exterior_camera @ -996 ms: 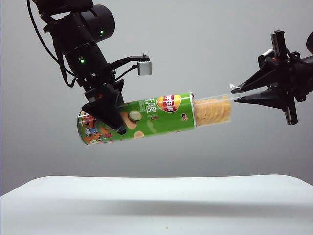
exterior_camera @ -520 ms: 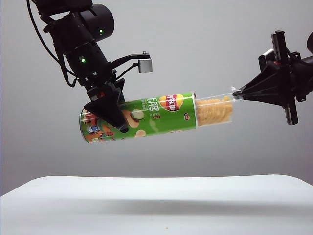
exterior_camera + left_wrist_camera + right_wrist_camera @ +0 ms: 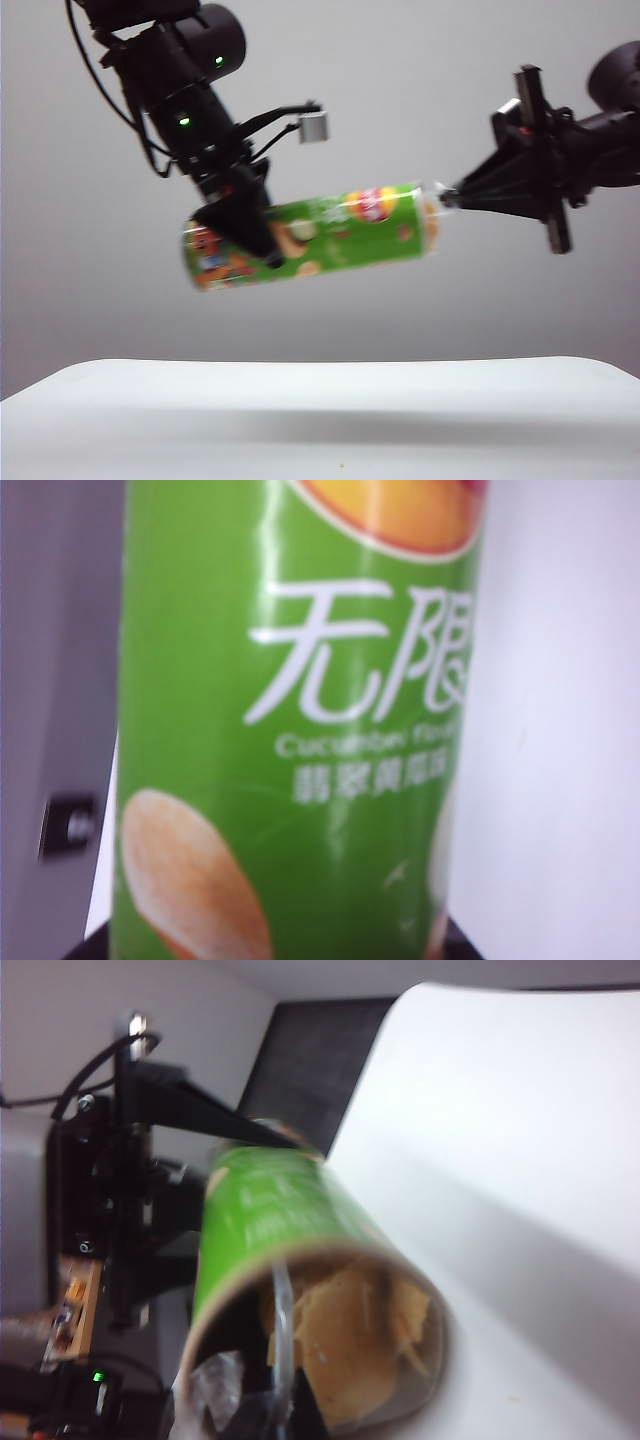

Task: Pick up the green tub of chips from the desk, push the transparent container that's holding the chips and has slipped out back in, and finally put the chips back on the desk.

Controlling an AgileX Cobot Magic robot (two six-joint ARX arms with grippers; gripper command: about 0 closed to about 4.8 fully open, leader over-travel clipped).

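green tub of chips (image 3: 310, 238) hangs tilted above the desk (image 3: 320, 420), clamped by the left gripper (image 3: 245, 225); right gripper (image 3: 452, 197), jaws closed, presses the transparent container (image 3: 282, 1335) nearly home, and overpushing could crush chips (image 3: 355, 1335).

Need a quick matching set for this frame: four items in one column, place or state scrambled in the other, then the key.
Items:
1. green tub of chips
2. left gripper
3. right gripper
4. desk

States:
A. shut, tips at the tub's open end
B. bare white surface below both arms
C. held in the air, tilted, open end to the right
D. clamped around the tub near its artwork end

Pairs: 1-C, 2-D, 3-A, 4-B
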